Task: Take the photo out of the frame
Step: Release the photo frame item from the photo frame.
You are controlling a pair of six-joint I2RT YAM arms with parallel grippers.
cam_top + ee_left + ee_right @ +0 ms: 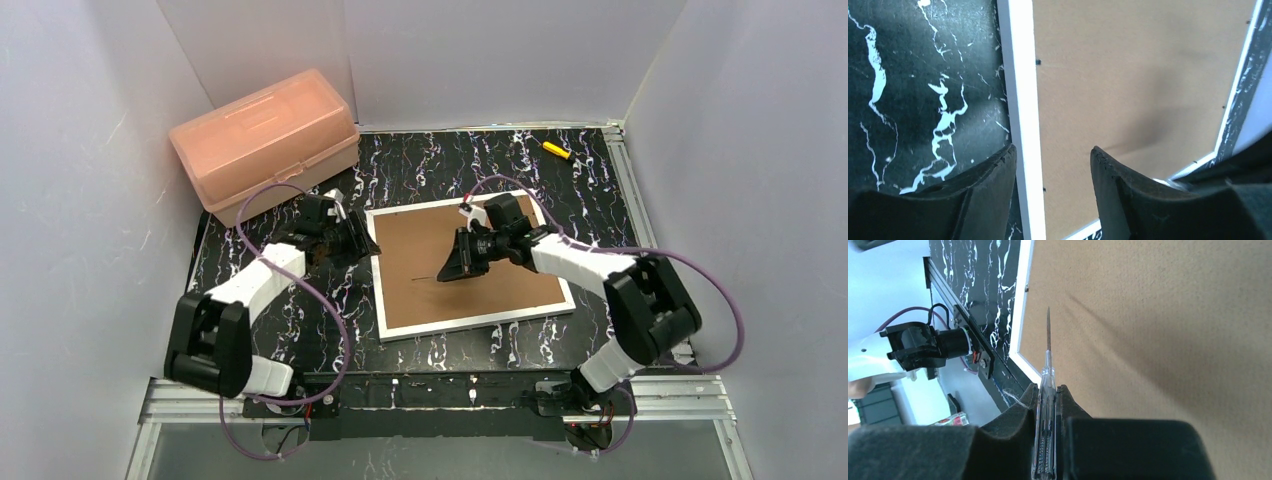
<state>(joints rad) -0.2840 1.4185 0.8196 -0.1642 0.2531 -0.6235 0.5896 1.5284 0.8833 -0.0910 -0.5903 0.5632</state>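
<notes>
Early stage: frame [379, 290] face-down mid-tabletop, brown backing board [430, 300] in place, photo not visible, presumably underneath. Left to do: loosen backing, lift out, pull photo. Right gripper [1048, 390] pinched narrow on clear-handled screwdriver [1048, 355], tip low over backing, contact unclear. Left gripper [1053, 156] moderately open, straddling frame's left border, holding nothing. Pink box [265, 140] at far-left corner.
</notes>
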